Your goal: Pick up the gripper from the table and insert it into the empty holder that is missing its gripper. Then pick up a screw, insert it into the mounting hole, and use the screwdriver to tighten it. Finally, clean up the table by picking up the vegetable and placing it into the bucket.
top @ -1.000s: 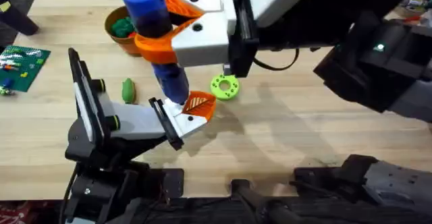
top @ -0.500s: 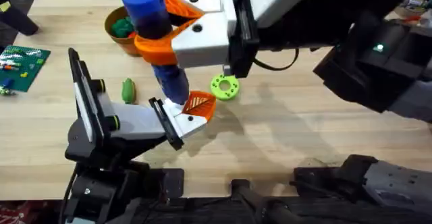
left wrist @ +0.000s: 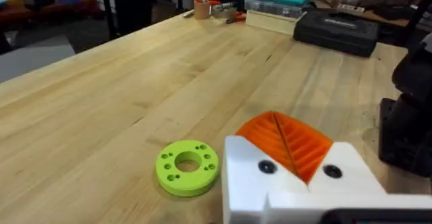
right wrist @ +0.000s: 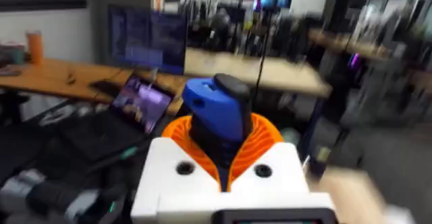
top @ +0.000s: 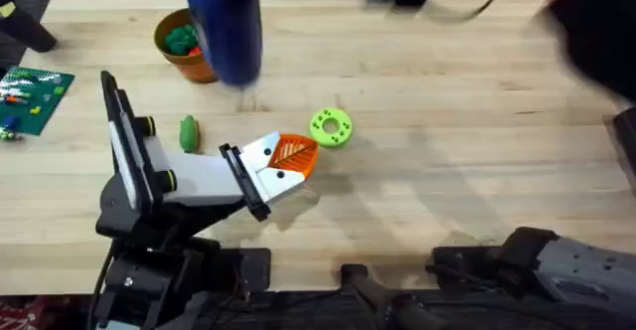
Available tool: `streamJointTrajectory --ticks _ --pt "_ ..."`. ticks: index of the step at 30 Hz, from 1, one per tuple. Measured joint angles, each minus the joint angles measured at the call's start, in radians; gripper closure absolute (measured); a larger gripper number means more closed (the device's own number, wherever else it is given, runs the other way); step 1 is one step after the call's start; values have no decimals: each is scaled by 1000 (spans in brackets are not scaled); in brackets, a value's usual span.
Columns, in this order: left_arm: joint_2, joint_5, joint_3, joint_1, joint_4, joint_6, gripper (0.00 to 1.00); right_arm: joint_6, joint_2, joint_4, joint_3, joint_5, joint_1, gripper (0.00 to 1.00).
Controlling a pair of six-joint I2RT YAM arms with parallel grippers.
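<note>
Seen in the right wrist view: right fingers [right wrist: 264,135], orange and ribbed on a white base, pinching the screwdriver [right wrist: 217,109] from both sides, its thick blue handle standing up between them and rising above their tips. Overhead, found as a blurred blue column at the upper left of the frame, lifted off the tabletop [top: 447,171] and overlapping the right rim of the bucket [top: 177,60]. Just below that, at left of centre, the vegetable [top: 189,131] lying loose on the wood, beside the holder [top: 174,183]. At the holder's right end, the gripper [top: 292,154] seated with its white base against the black end plate. Just to its upper right, a bright green ring disc [top: 330,128], flat on the tabletop. In the left wrist view, the same orange ribbed piece near the lower edge. The left arm's own grasp is closed.
</note>
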Motion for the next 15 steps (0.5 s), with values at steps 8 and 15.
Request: streamJointTrajectory --ticks 8,15 --pt "0 0 0 0 0 0 985 -20 -41 -152 88 -52 -4 956" --pt "0 0 0 0 0 0 985 -120 -24 -390 87 -87 -88 956"
